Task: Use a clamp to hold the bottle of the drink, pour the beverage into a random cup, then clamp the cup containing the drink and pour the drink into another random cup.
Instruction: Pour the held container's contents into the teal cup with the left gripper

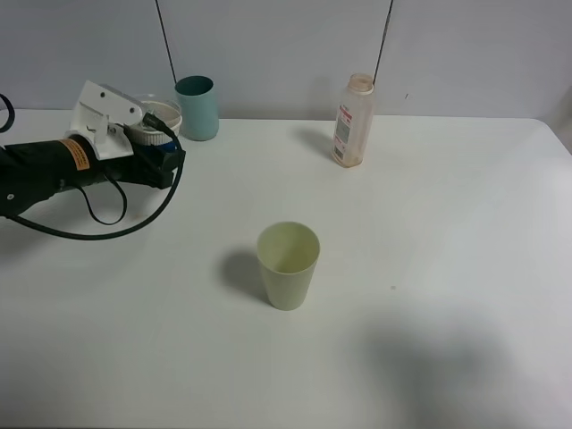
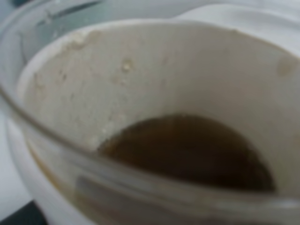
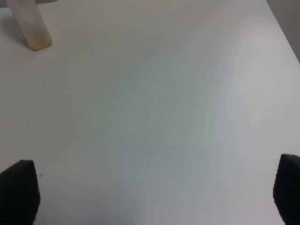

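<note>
Gripping the blue-and-white paper cup (image 1: 159,125) (image 2: 93,84), my left gripper (image 1: 156,143) is clamped tight around it at the back left of the table (image 1: 429,232). The reddish-brown beverage (image 2: 192,150) pools low inside its pale wall. The teal cup (image 1: 197,107) stands just beside it, towards the back edge. The bottle (image 1: 351,121) (image 3: 30,26) stands upright farther right along the back, and a pale green cup (image 1: 288,264) sits mid-table. My right gripper (image 3: 152,192) hangs spread wide over bare tabletop, holding nothing.
</note>
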{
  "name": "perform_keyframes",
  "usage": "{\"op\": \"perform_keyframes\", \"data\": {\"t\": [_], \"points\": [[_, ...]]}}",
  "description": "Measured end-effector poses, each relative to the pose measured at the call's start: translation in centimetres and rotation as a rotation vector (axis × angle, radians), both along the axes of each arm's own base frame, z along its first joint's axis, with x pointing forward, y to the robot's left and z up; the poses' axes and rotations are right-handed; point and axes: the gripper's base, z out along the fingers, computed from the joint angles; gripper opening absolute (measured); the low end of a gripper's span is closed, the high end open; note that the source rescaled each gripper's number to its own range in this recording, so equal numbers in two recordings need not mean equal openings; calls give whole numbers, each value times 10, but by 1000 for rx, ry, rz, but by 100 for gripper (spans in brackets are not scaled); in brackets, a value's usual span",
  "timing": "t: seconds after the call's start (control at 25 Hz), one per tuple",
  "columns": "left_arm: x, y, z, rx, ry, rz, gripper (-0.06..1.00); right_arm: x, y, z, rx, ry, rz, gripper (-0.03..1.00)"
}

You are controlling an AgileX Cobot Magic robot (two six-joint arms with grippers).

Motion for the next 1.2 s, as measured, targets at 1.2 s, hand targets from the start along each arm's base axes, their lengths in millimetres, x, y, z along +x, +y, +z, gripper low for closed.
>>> {"op": "perform_keyframes", "data": {"t": [1.2], "points": [[105,51,60,199,-1,252,2,0,0,0,0,0,0,100]]}}
